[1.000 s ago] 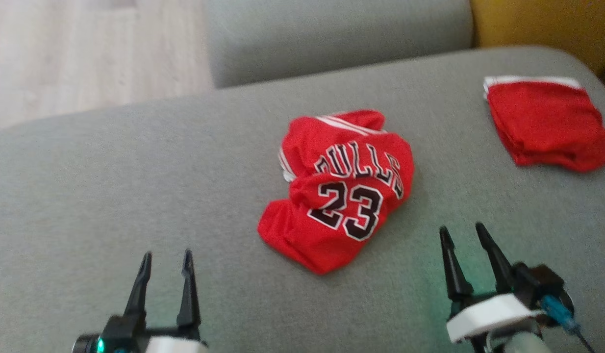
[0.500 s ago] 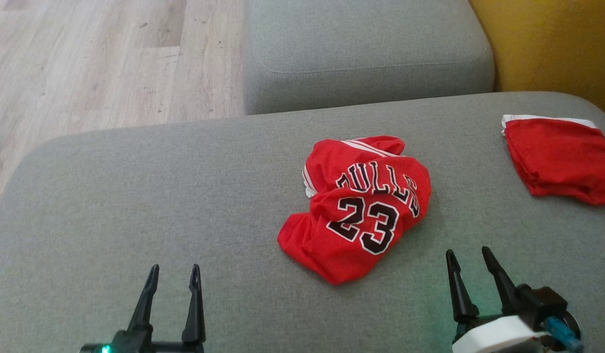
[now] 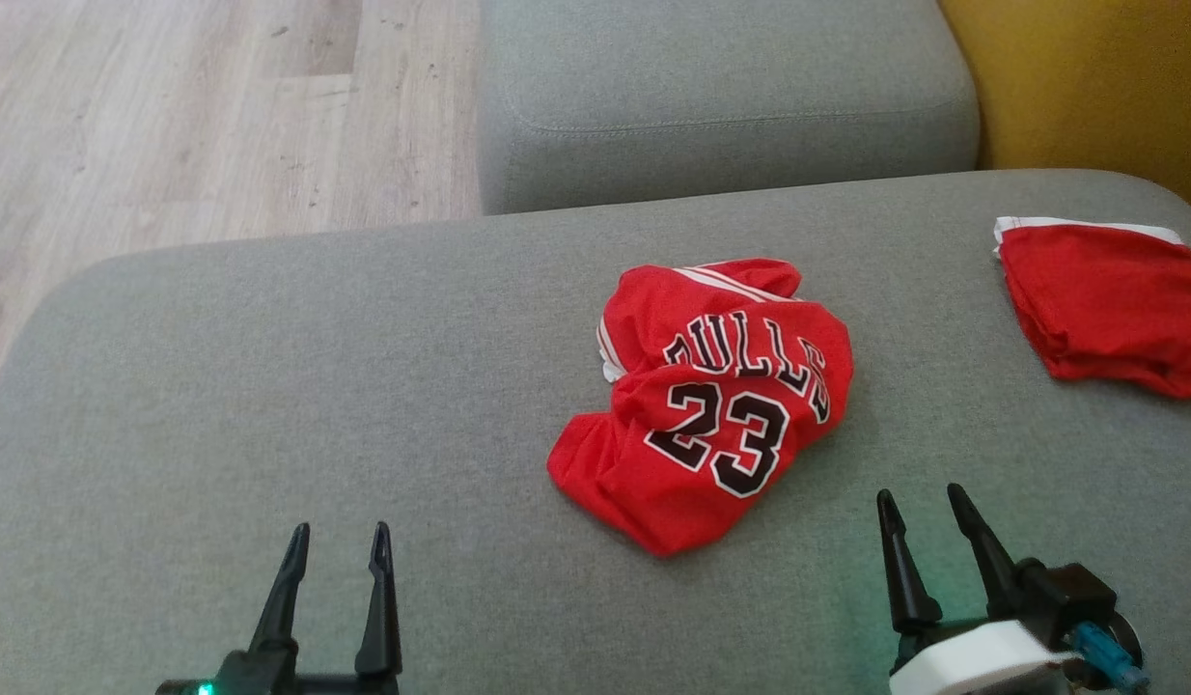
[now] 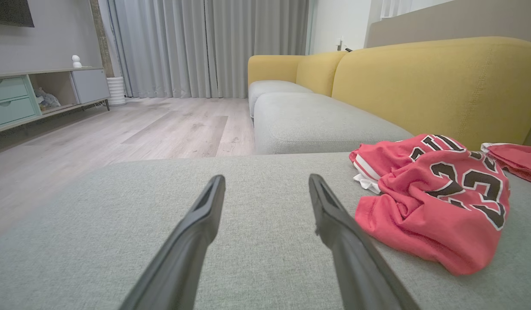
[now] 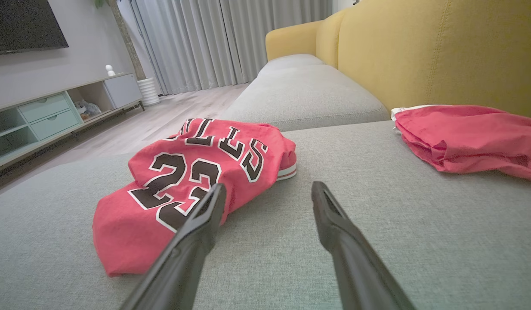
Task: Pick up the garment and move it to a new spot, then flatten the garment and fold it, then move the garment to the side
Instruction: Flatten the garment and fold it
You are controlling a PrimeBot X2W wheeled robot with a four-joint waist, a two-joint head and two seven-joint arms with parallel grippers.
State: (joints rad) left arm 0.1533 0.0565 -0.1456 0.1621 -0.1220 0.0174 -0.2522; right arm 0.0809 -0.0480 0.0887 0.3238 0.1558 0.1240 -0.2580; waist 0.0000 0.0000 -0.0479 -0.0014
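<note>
**Pick-up not yet begun; jersey lies untouched on sofa**

Left: the left tool [image 3: 342, 529] hovers over the grey sofa cushion [image 3: 219, 386]. Its fingers are spread, nothing is between them, and it is well apart from the work.

Centre: the garment [image 3: 711, 405], a red jersey bearing the number 23, lies crumpled in a heap on the cushion, right of centre.

Right: the right tool [image 3: 919, 492] stands near the heap's lower right edge. It is likewise agape and empty, and clear of the cloth.

Far right: a second red garment [image 3: 1107, 299] lies folded by the cushion edge, apart from the jersey.

Judgement: the first step, the pick-up, has yet to begin. The next move calls for a tool, probably the right as the nearer, to descend on a raised fold and close on it before lifting.

Count: tools, two; crumpled jerseys, one; other red garments, one.
</note>
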